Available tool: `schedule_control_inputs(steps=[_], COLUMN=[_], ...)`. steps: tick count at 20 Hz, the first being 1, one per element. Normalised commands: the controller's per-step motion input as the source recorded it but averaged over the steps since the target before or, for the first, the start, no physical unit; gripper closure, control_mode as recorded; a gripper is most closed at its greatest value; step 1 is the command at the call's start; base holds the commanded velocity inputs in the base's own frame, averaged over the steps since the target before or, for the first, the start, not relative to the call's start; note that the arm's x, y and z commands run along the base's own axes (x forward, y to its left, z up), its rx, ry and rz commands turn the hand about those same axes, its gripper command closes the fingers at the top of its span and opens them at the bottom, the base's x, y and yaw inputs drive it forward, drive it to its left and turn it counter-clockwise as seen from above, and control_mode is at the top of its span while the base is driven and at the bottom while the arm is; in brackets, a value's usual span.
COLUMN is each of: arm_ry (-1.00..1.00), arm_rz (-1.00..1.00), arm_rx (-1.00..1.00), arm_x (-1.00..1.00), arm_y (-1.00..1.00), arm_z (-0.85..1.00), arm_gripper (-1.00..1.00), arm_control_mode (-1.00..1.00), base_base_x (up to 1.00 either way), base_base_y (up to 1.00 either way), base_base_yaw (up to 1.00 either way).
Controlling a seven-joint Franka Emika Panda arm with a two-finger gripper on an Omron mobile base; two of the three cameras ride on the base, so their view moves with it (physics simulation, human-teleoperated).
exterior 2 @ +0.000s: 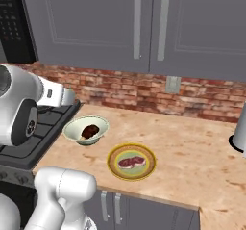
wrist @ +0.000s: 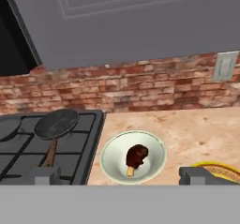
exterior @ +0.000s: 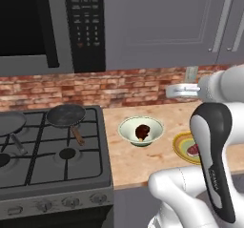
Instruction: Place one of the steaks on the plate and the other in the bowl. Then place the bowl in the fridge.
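The pincer [wrist: 120, 175] hangs up in the air above the counter [exterior 2: 192, 147], and its two tips stand wide apart with nothing between them. It looks down at the bowl [wrist: 133, 158], which sits just below and in front of it.

The bowl is on the counter, right beside the stove [exterior: 52, 146]. The dark steak [wrist: 136, 156] lies inside the bowl. To the right of the bowl, and a little nearer, sits the yellow plate [exterior 2: 113, 153]. The red steak [exterior 2: 131, 163] lies flat in the middle of the plate. So both steaks look like they are already where they should be.

On the stove there is a dark pan [exterior: 66, 116] at the far side, close to the bowl. A black microwave [exterior: 52, 26] hangs above the stove, and grey cupboards [exterior 2: 144, 27] hang over the brick wall [exterior 2: 144, 92].

I think the step now is picking up the bowl to take it to the fridge. For that, the pincer needs to go down and close on the bowl's rim. It should hold on tight and keep the bowl level, so the steak does not slide out. The rim is thin and slopes out, so it could slip. The plate is near, so the pincer should not bump it.
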Motion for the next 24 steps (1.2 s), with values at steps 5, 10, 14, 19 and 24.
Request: schedule_control_inputs(steps=[5,10,14,19,24], arm_ry=[0.03,0.02,0.17,0.33,0.10], arm_rz=[0.01,0.11,0.07,0.00,0.00], arm_rx=[0.18,0.30,0.29,0.19,0.07], arm_x=[-0.07,-0.06,0.06,0.18,0.15], arm_y=[-0.38,-0.64,-0.50,-0.36,-0.05], arm_z=[-0.44,-0.34,-0.27,-0.02,-0.04], arm_gripper=[-1.00,-1.00,-1.00,-1.00,-1.00], arm_control_mode=[-1.00,-1.00,-1.00,-1.00,-1.00], base_base_x=[0.00,0.00,0.00,0.00,0.00], base_base_y=[0.00,0.00,0.00,0.00,0.00], base_base_yaw=[0.00,0.00,0.00,0.00,0.00])
